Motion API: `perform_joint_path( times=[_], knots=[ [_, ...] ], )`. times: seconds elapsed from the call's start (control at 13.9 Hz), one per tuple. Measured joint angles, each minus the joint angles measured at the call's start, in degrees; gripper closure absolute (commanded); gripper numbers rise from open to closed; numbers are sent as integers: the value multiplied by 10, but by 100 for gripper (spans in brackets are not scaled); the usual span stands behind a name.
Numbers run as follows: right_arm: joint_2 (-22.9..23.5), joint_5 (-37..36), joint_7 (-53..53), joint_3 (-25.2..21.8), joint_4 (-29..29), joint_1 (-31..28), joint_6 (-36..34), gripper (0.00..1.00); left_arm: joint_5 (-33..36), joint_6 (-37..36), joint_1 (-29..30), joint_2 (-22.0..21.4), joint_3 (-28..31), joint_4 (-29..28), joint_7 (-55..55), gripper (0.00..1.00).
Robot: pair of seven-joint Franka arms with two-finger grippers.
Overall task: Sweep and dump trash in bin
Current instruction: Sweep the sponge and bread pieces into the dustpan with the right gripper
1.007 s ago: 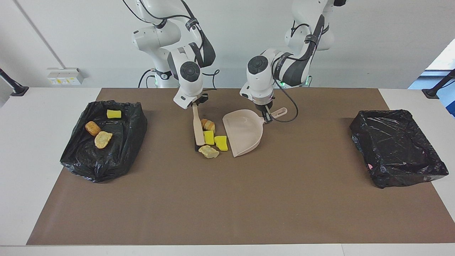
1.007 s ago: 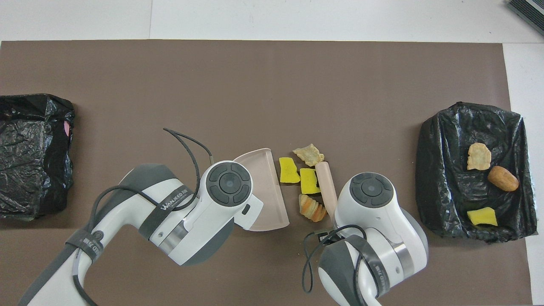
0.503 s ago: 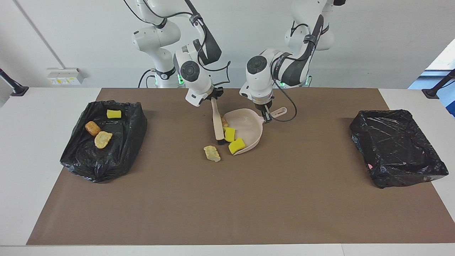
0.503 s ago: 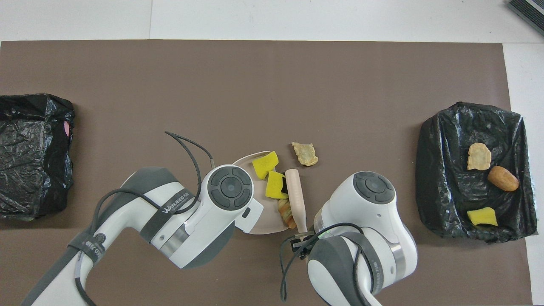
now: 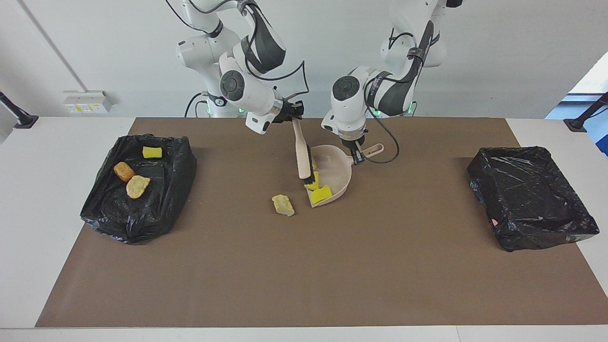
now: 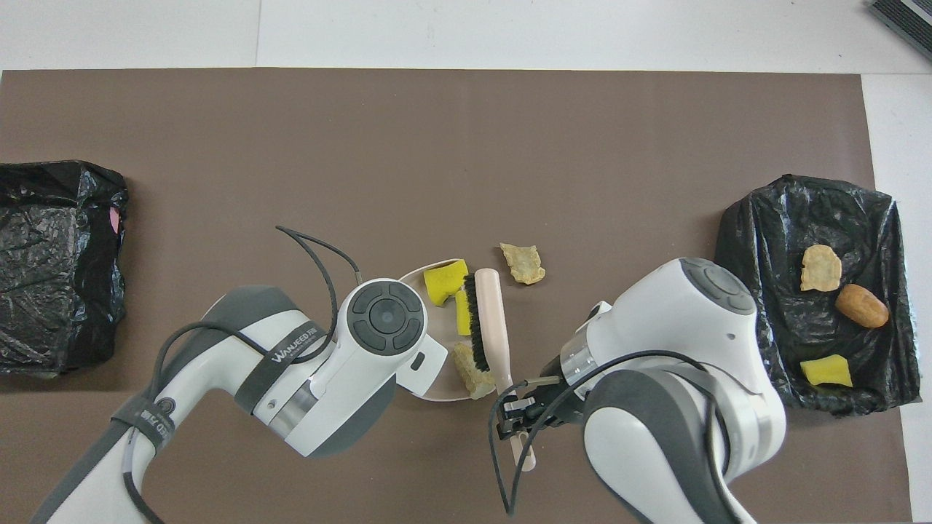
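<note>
My right gripper (image 5: 291, 116) is shut on the handle of a beige brush (image 5: 301, 153) that leans with its black bristles (image 6: 472, 320) at the mouth of the beige dustpan (image 5: 335, 167). My left gripper (image 5: 356, 150) is shut on the dustpan's handle (image 5: 373, 149). Inside the pan lie trash pieces: two yellow bits (image 6: 444, 280) (image 5: 322, 194) and a bread-like lump (image 6: 472, 371). One tan chunk (image 5: 283, 205) lies on the brown mat just outside the pan, farther from the robots. In the overhead view the left arm's wrist hides its gripper.
A black-lined bin (image 5: 156, 209) at the right arm's end holds a yellow bit (image 5: 152, 152) and two tan lumps (image 5: 137, 186). Another black-lined bin (image 5: 532, 197) stands at the left arm's end. A brown mat (image 5: 304, 275) covers the table.
The right gripper swept the brush toward the dustpan, pushing two yellow bits and a bread lump into it. One tan chunk slipped past and stayed on the mat. The brush now tilts more.
</note>
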Motion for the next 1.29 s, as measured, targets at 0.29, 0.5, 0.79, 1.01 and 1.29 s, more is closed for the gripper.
perform_joint_path(
  times=[0.29,0.5,0.79,1.01,1.29],
  knots=[
    [-11,-133,-1,-2,35,-30,-12,100,-2,7,10,0,0,-2,1,100],
    [20,-282,-4,4,49,-28,28,100,-3,9,18,0,0,-3,1,100],
    [114,-410,-12,4,80,-27,80,100,-11,8,27,0,1,-4,-34,100],
    [161,-394,-25,8,91,-13,88,100,-14,8,27,0,1,-5,-62,100],
    [184,-314,-49,11,92,12,88,100,-15,8,27,0,1,-7,-66,100]
  ],
)
